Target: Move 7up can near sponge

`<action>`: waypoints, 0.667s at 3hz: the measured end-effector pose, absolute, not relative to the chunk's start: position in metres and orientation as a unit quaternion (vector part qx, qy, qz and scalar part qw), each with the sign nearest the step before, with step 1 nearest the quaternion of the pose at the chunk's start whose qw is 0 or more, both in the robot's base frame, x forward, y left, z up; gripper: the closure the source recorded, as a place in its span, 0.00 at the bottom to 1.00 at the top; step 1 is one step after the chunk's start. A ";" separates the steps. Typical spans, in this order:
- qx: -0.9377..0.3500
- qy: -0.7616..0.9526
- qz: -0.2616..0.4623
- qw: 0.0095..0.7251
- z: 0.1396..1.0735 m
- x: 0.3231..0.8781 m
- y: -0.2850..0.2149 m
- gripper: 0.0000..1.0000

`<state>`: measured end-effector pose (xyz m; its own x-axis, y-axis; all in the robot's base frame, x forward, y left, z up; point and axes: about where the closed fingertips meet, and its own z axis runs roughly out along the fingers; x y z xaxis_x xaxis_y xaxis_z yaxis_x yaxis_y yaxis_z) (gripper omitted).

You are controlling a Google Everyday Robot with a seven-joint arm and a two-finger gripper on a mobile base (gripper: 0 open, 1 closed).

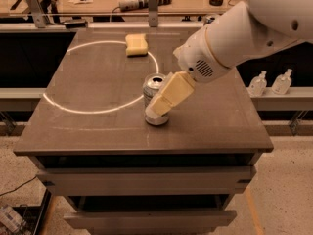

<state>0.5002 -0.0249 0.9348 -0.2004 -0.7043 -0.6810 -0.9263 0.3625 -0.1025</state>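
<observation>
The 7up can [150, 91] stands upright on the brown table [88, 126], right of its middle, on the edge of a white circle marked on the top. My gripper [158, 111] reaches down from the upper right on its white arm [234, 38] and lies across the can's front right side, covering most of its body. The pale-yellow sponge [136, 44] lies at the far edge of the table, behind the can and a little to the left, well apart from it.
Two small clear bottles [269, 82] stand on a low ledge right of the table. A workbench [146, 1] with tools runs along the back. The table has drawers below its front edge.
</observation>
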 end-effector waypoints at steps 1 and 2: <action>-0.537 0.753 0.179 0.335 0.924 0.503 -0.012 0.00; -0.535 0.749 0.188 0.343 0.914 0.507 -0.006 0.00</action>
<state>0.5068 -0.0060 0.9135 -0.1915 -0.6720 -0.7153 -0.9303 0.3565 -0.0859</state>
